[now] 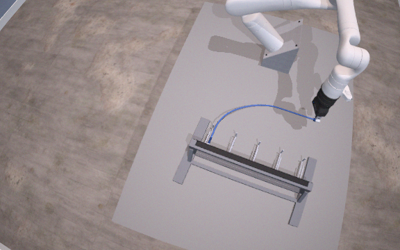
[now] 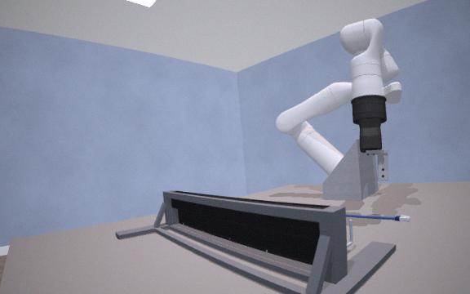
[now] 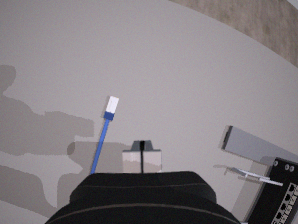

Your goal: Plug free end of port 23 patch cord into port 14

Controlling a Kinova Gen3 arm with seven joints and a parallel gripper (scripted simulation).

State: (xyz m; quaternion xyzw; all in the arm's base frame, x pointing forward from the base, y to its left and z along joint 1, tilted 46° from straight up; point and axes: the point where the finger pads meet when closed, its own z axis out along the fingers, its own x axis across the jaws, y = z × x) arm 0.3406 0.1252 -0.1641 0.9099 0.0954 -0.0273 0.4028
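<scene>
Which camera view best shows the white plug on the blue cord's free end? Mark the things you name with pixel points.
The wrist view: the small white plastic plug (image 1: 317, 120) (image 2: 404, 219) (image 3: 112, 104) appears there whole and largest, clear of the end effector (image 1: 318, 118) (image 2: 383, 180) (image 3: 142, 151). The top view shows it tiny at the fingertips; the exterior view, small and side-on.

There is one white jointed arm (image 1: 347, 21) (image 2: 366, 71) on one grey wedge-shaped pedestal (image 1: 280, 62) (image 2: 343, 189), one grey-and-black rack (image 1: 252, 162) (image 2: 255, 205) (image 3: 267, 200) with two flat grey feet (image 1: 181, 173) (image 2: 371, 265) (image 3: 260, 145) and five thin metal cable supports (image 1: 254, 153) (image 2: 351, 233) (image 3: 255, 175), one thin blue cord (image 1: 262, 105) (image 2: 371, 217) (image 3: 101, 145), one white plug (image 1: 318, 121) (image 2: 404, 218) (image 3: 114, 106) at its free end, and one pale grey worktop (image 1: 165, 212) (image 2: 76, 261) (image 3: 175, 75).
</scene>
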